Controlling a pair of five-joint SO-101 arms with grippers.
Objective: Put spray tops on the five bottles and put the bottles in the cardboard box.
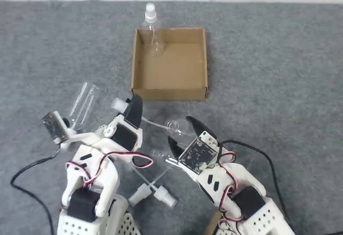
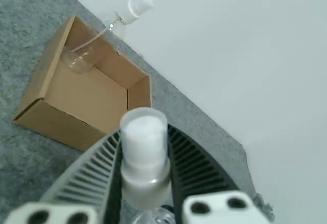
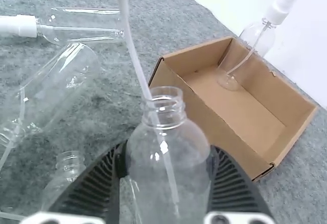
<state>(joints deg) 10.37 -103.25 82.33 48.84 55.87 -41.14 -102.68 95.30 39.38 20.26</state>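
One clear plastic bottle with a white spray top (image 1: pixel 153 29) stands inside the brown cardboard box (image 1: pixel 199 63), in a back corner of it. So one bottle of the five looks done.

The left gripper (image 2: pixel 144 134) has its jaws closed on a white plastic spray top (image 2: pixel 144 157) and holds it up in the air on the near side of the box. The thin clear tube (image 3: pixel 134 55) of that top hangs down into the open neck of a second clear bottle (image 3: pixel 164 132). The right gripper (image 3: pixel 166 158) has its jaws squeezed around this bottle and holds it upright, also just in front of the box. The top is not sitting on the neck yet (only the tube is inside), so I think this is the step of fitting top number two.

Three more clear bottles are on the grey fuzzy bench (image 1: pixel 278 58), all on the near side of the box. There is a big one on its side (image 3: pixel 56 86), a far one (image 3: pixel 84 25) with something white at its end, and a little open neck (image 3: pixel 69 164). I cannot tell if that white bit is screwed on. Two loose white spray tops (image 1: pixel 140 194) (image 1: pixel 165 196) lie farther from the box, between the arms.

Left to do, I think: close this bottle, put it in the box, then finish the other three.
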